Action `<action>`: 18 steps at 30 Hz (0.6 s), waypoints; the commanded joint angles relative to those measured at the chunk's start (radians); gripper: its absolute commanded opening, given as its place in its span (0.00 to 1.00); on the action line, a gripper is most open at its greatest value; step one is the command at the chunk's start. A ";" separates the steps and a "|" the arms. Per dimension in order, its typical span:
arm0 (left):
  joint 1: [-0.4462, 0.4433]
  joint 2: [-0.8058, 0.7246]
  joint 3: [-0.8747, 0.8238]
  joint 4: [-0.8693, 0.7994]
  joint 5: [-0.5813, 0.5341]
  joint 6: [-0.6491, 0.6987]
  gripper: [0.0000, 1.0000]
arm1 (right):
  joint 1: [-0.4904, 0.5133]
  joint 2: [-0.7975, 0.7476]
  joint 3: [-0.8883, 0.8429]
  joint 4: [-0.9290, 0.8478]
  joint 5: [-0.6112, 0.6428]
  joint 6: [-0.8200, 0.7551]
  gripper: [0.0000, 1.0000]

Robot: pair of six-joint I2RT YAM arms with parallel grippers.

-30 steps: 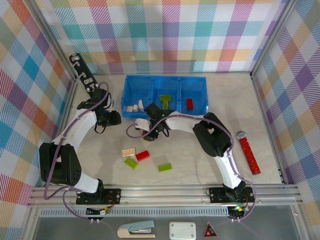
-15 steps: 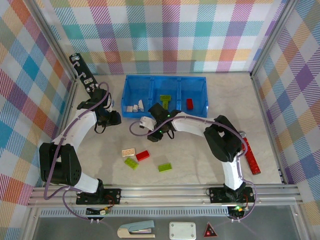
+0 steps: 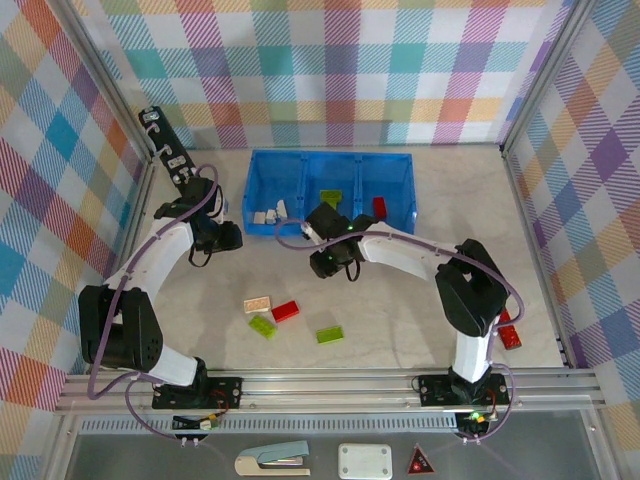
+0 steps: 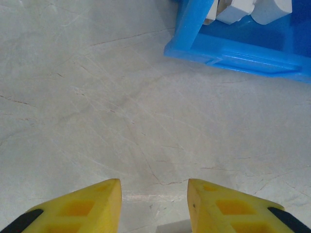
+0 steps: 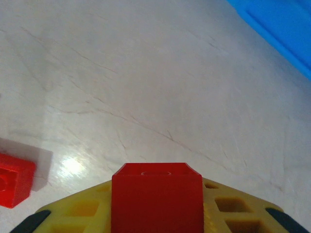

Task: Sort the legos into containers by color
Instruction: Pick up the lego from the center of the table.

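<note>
The blue tray point(image 3: 330, 160) lies at the back with its three containers: white legos point(image 3: 268, 213) in the left one, a green one point(image 3: 329, 197) in the middle, a red one point(image 3: 380, 207) on the right. On the table lie a cream lego point(image 3: 257, 304), a red lego point(image 3: 285, 311) and two green legos point(image 3: 263, 325) point(image 3: 329, 335). My right gripper point(image 3: 324, 265) hovers just in front of the tray, shut on a red lego point(image 5: 157, 199). My left gripper point(image 3: 230, 237) point(image 4: 154, 204) stands open over bare table at the tray's left corner point(image 4: 233, 48).
A long red studded strip point(image 3: 506, 328) lies at the right, partly behind the right arm. Checkered walls close in the table on three sides. The loose red lego point(image 5: 14, 179) shows at the left of the right wrist view.
The right arm has swung to the right, carrying the gripper and its red lego a little right along the tray's front. The left arm has not moved.
</note>
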 commanded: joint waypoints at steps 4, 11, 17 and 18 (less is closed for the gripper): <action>0.011 -0.008 0.001 -0.022 -0.004 0.010 0.41 | -0.032 -0.021 0.054 -0.198 0.094 0.180 0.24; 0.011 -0.009 0.002 -0.021 -0.003 0.010 0.41 | -0.100 -0.033 0.070 -0.256 0.097 0.217 0.26; 0.011 -0.006 0.002 -0.023 -0.005 0.012 0.41 | -0.159 -0.043 0.095 -0.277 0.105 0.183 0.27; 0.011 -0.006 0.002 -0.023 -0.008 0.012 0.41 | -0.170 -0.043 0.099 -0.278 0.108 0.177 0.27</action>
